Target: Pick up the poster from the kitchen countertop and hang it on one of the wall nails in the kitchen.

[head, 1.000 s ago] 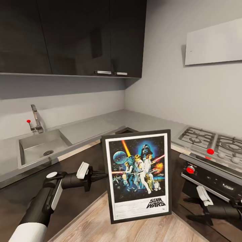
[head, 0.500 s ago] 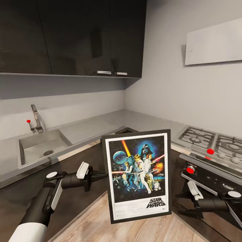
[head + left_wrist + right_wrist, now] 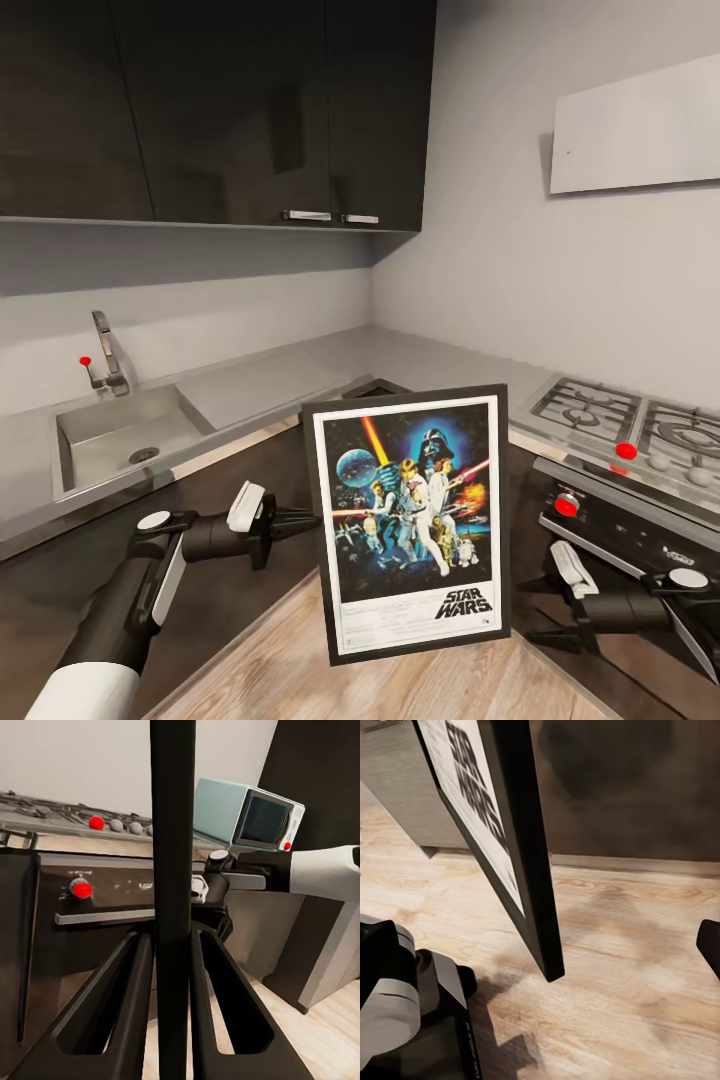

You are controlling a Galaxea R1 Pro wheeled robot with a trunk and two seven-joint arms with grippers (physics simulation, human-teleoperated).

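Left gripper [image 3: 300,520] clamped on poster [image 3: 410,520] left edge, upright over floor; right gripper [image 3: 535,610] fingers apart, near poster's right.

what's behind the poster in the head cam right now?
Behind the poster, held by the left gripper: dark lower cabinets below the countertop corner, and wood floor. The cabinet corner right behind it is covered.

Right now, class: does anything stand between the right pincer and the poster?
Nothing visible does. The right pincer sits just beside the poster, near its lower right edge, with only open air over the wooden floor between them.
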